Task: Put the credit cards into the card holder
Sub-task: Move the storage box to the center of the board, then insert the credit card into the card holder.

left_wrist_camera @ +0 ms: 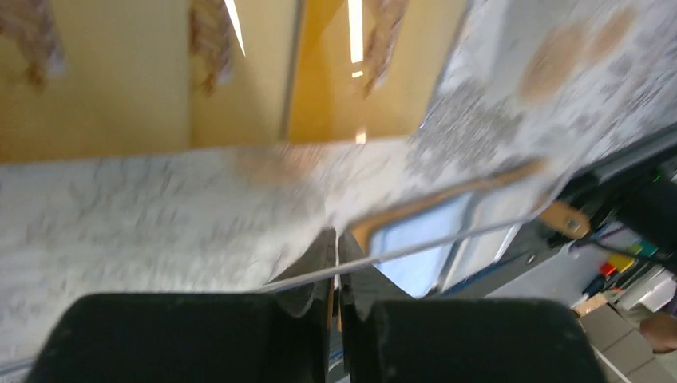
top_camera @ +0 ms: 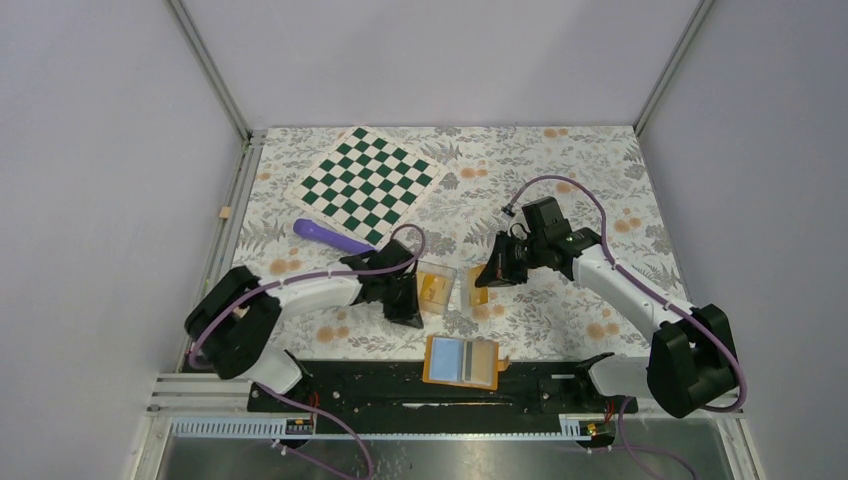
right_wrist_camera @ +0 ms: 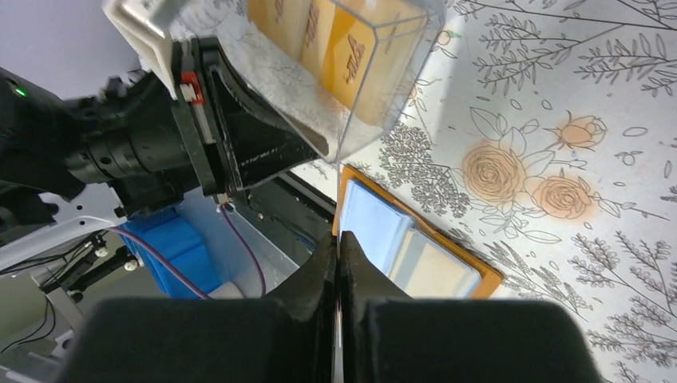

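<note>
The card holder (top_camera: 462, 362) lies open and flat on the flowered tablecloth (top_camera: 585, 190) at the near edge, between the two arm bases. It is a soft orange rim around smooth light-blue and grey pockets. Just beyond it the right gripper (right_wrist_camera: 337, 254) has its fingers pressed together on what looks like a thin card (top_camera: 477, 290), seen edge-on and hard to make out. Beside it, the left gripper (left_wrist_camera: 336, 243) is pinched shut on the wall of a clear box (top_camera: 435, 286) — hard, glossy plastic with more orange cards lying inside.

The step in hand seems to be carrying a card to a pocket. To do it well, the right arm would likely bring the card's lower edge in line with a pocket mouth and slide it in at a shallow angle. The holder is light and limp, so a steep push could shove it along the cloth rather than seat the card. The left wrist view is too blurred to judge more.
</note>
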`<state>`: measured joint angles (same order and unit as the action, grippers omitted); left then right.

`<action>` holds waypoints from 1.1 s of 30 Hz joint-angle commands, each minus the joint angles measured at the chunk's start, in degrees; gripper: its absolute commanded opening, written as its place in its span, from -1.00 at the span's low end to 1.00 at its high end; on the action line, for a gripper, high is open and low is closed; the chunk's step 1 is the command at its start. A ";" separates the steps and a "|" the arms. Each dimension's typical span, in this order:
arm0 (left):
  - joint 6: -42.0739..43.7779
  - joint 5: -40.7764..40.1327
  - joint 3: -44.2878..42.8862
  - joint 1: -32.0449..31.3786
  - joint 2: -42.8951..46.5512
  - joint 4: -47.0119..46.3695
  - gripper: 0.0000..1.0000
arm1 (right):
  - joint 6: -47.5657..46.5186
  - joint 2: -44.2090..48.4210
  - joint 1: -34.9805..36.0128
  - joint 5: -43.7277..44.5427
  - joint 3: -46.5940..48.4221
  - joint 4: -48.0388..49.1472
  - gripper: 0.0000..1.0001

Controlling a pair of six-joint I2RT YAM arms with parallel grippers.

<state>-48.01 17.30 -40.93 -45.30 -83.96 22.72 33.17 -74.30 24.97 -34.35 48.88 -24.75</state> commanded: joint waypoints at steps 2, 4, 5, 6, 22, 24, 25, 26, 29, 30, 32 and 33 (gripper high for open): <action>1.12 -5.61 -11.34 -0.01 -9.27 -5.96 -0.90 | -3.26 2.12 -0.26 2.75 0.38 -3.72 -1.00; 1.90 -5.97 -15.98 0.18 -12.95 -5.30 -0.88 | -3.62 2.66 -0.27 3.11 -0.27 -4.06 -1.00; 2.33 -6.16 -18.24 0.50 -14.74 -4.77 -0.88 | -3.66 2.98 -0.27 3.28 -0.81 -4.06 -1.00; 2.76 -6.13 -20.40 0.81 -16.84 -4.52 -0.87 | -3.75 3.24 -0.27 3.46 -1.19 -4.06 -1.00; -2.09 6.12 -5.09 1.95 -6.34 -8.86 -0.33 | 0.34 3.97 6.09 1.50 -11.07 3.15 -1.00; -4.63 7.73 -0.15 1.61 -2.55 -11.07 -0.30 | 2.96 4.10 8.55 1.60 -12.73 5.66 -1.00; -5.72 8.56 1.73 1.51 -0.93 -12.10 -0.28 | 4.23 4.16 9.72 1.67 -13.76 7.38 -1.00; -6.78 9.54 3.59 1.43 0.36 -13.07 -0.26 | 5.32 4.12 10.62 1.69 -14.65 8.67 -1.00; -9.24 12.90 6.99 1.33 1.74 -16.25 -0.21 | 8.81 3.91 12.90 1.70 -17.59 13.00 -1.00; -9.97 13.70 7.49 1.22 1.47 -17.67 -0.21 | 9.51 3.68 13.24 1.68 -18.37 14.12 -1.00; -11.31 14.61 7.84 0.62 0.19 -19.27 -0.20 | 9.90 3.08 13.85 2.21 -19.38 14.71 -1.00; -11.67 14.96 7.64 0.09 -0.72 -19.81 -0.19 | 9.90 2.65 13.95 2.68 -19.78 14.69 -1.00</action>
<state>-55.64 27.49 -33.32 -44.07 -83.72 10.41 39.81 -71.40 37.82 -32.45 30.48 -14.66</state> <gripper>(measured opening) 0.397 0.020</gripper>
